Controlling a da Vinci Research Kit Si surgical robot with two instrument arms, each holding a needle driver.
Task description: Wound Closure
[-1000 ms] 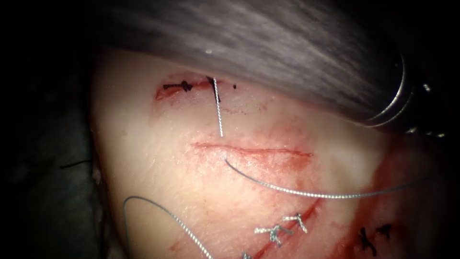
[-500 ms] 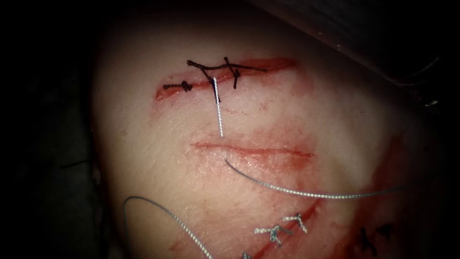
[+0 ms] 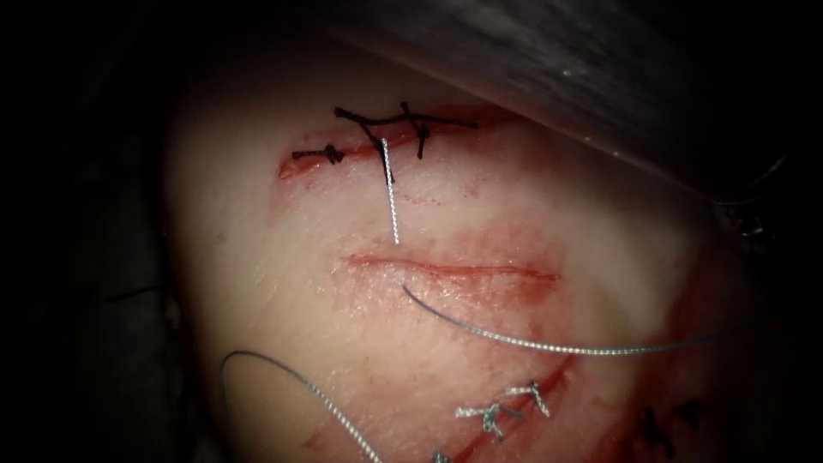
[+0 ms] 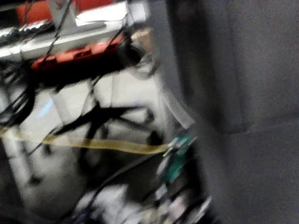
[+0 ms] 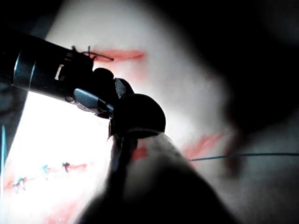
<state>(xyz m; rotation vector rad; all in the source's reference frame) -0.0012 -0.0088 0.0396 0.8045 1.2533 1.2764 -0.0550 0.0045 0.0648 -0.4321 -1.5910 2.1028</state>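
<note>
I see the tissue [image 3: 257,257] under the endoscope with an open cut [image 3: 450,270] running across its middle. A thread [image 3: 557,347] comes out of the tissue just below the cut's left part and sweeps away to the right. Above lies a second cut [image 3: 296,163] crossed by dark stitches [image 3: 403,129], and a short pale thread end [image 3: 392,193] hangs from it, stopping just short of the middle cut. A loose thread loop [image 3: 283,386] and pale stitches [image 3: 506,407] sit lower down. The right arm's shaft [image 3: 557,69] crosses high over the upper cut, well apart from the middle one. In the right wrist view its claw [image 5: 114,93] hangs near the dark stitches; what it holds, and where the needle lies, I cannot tell.
</note>
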